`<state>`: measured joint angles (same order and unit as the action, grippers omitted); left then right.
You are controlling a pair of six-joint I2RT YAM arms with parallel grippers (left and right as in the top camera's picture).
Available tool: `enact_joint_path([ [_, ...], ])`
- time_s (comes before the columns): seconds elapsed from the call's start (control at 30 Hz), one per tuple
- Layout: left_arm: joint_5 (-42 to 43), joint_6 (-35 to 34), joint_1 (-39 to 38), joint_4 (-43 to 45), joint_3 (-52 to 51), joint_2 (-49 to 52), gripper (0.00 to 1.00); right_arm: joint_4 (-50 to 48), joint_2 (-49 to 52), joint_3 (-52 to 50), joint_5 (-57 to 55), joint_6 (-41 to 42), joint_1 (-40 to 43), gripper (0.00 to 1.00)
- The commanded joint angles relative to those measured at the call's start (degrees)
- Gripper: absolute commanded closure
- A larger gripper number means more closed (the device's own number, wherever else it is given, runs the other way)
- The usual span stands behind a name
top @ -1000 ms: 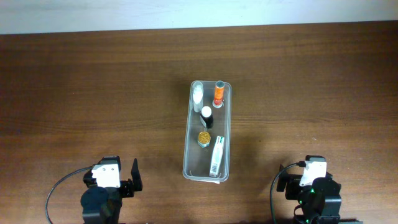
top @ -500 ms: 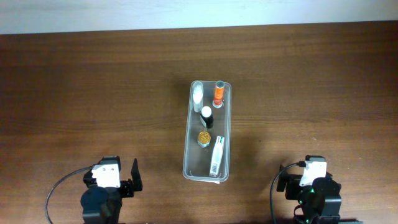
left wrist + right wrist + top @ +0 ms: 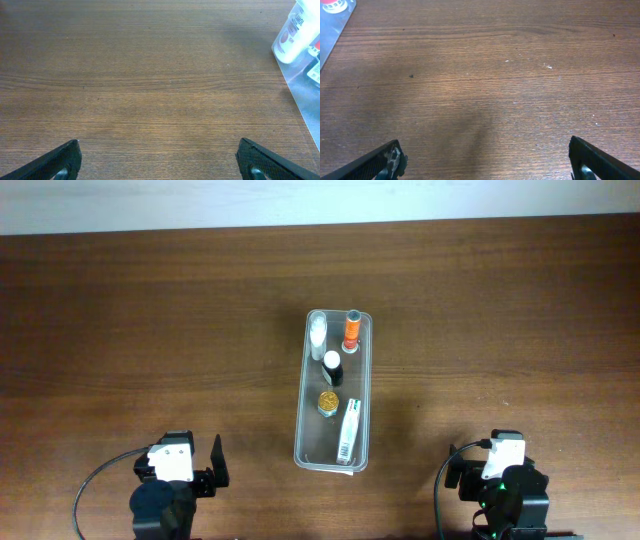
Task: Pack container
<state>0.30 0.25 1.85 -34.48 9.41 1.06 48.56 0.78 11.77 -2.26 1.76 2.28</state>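
The clear plastic container (image 3: 303,442) lies lengthwise at the table's middle. In it stand a white bottle (image 3: 317,332), an orange bottle (image 3: 351,331), a black bottle with a white cap (image 3: 332,368) and a gold-capped jar (image 3: 327,402), and a white tube (image 3: 348,430) lies flat. My left gripper (image 3: 159,162) is open and empty over bare wood at the front left; the container's edge (image 3: 307,102) and the white bottle (image 3: 295,32) show at its right. My right gripper (image 3: 487,160) is open and empty at the front right; a container corner (image 3: 332,30) shows at top left.
The brown wooden table (image 3: 150,330) ends at a pale wall along the far edge (image 3: 300,200). Both arm bases sit at the near edge, the left (image 3: 165,490) and the right (image 3: 505,490), each with a black cable.
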Motion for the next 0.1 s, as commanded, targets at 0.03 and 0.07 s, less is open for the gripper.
enact_joint_path([
  [0.03,1.0,0.7,0.1,0.2,-0.5,-0.7,0.01,-0.2,-0.6,-0.3,0.1,0.6,0.5,0.02],
  [0.07,1.0,0.7,0.1,0.2,-0.5,-0.7,0.01,-0.2,-0.6,-0.3,0.1,0.6,0.5,0.02],
])
